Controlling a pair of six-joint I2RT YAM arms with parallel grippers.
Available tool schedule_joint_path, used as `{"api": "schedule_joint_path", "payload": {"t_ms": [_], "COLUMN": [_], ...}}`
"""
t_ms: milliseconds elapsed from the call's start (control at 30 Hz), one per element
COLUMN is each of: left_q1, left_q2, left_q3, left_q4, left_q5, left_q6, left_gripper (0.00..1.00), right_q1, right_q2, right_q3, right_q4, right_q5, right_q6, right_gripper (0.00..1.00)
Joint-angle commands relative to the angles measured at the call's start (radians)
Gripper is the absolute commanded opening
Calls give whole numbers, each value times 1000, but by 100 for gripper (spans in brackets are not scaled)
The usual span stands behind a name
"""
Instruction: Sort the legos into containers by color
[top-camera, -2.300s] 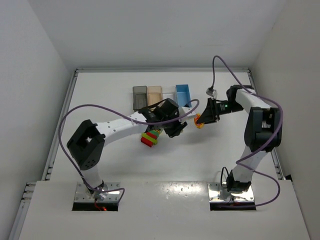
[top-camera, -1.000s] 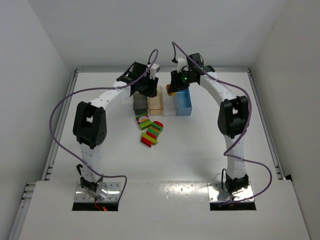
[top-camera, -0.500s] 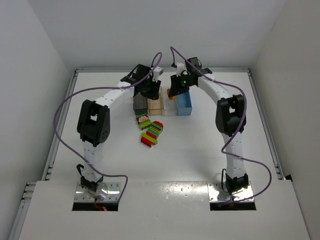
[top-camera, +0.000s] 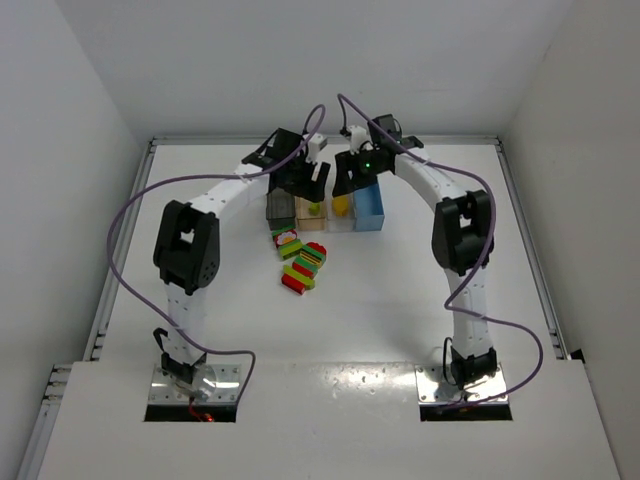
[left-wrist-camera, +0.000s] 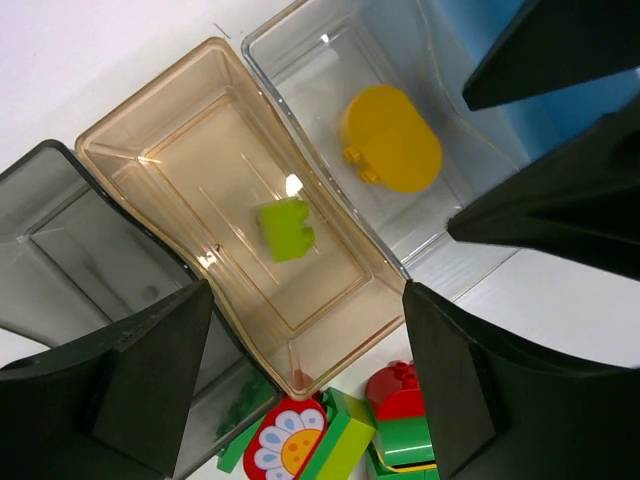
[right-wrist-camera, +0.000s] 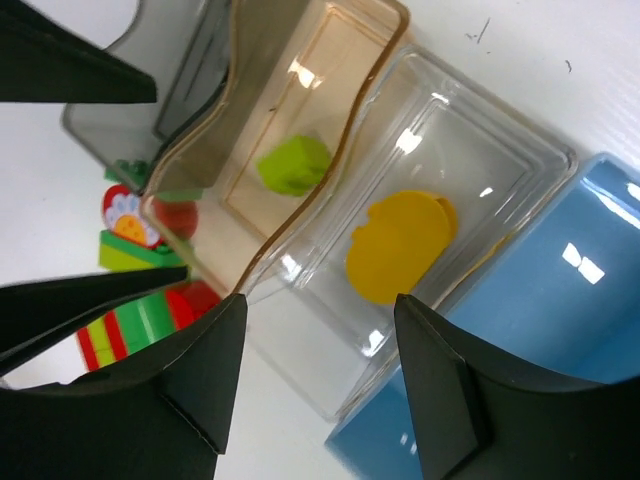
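Four containers stand in a row: dark grey (top-camera: 279, 210), tan (top-camera: 308, 221), clear (top-camera: 341, 222), blue (top-camera: 369, 208). A lime green lego (left-wrist-camera: 285, 229) lies loose on the floor of the tan bin (left-wrist-camera: 190, 170). A yellow lego (right-wrist-camera: 400, 245) lies in the clear bin (right-wrist-camera: 440, 110). My left gripper (left-wrist-camera: 307, 330) hangs open above the tan bin, holding nothing. My right gripper (right-wrist-camera: 318, 330) hangs open above the clear bin, also holding nothing. More legos (top-camera: 300, 258), red, green and lime, some stuck together, lie on the table just in front of the bins.
A red piece with a flower print (left-wrist-camera: 280, 445) and a red-topped green stack (left-wrist-camera: 405, 420) lie against the tan bin's near end. A dark green piece (right-wrist-camera: 130, 172) shows at the dark grey bin (right-wrist-camera: 150, 100). The two grippers hover close together; walls enclose the table.
Both grippers have opened. The lime green lego has dropped into the tan bin and the yellow one into the clear bin. The arms have moved over to the bins.
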Motion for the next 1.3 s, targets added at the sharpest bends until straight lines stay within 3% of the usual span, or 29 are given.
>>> {"api": "schedule_joint_path", "payload": {"t_ms": [0,167,300,400,533,800,1067,1267], "left_q1": [1,24,13,13,-5,-105,-220,-243], "left_q2": [-119,-360,-524,-574,-630,-654,-549,-454], "left_q3": [-26,-190,-386,-487,-628,-742,-687,-635], "left_q4": [37,51,-13,-128,-141,-63,-9,0], "left_q5": [19,28,38,94,84,4,-97,-196], "left_q6": [-14,-14,72,192,204,6,-94,-115], "left_gripper": [83,82,81,80,81,81,83,84], "right_q1": [7,-18,-18,-9,-30,-48,-87,-117], "right_q2": [-157,-352,-565,-694,-759,-856,-886,-886], "right_q3": [-7,-199,-508,-644,-728,-816,-857,-857], "right_q4": [12,38,78,62,43,46,55,55], "right_q5": [-27,-27,-18,22,10,50,50,50], "right_q6": [-4,-38,-181,-252,-239,-239,-239,-239], "right_gripper": [61,60,60,60,60,60,60,60]}}
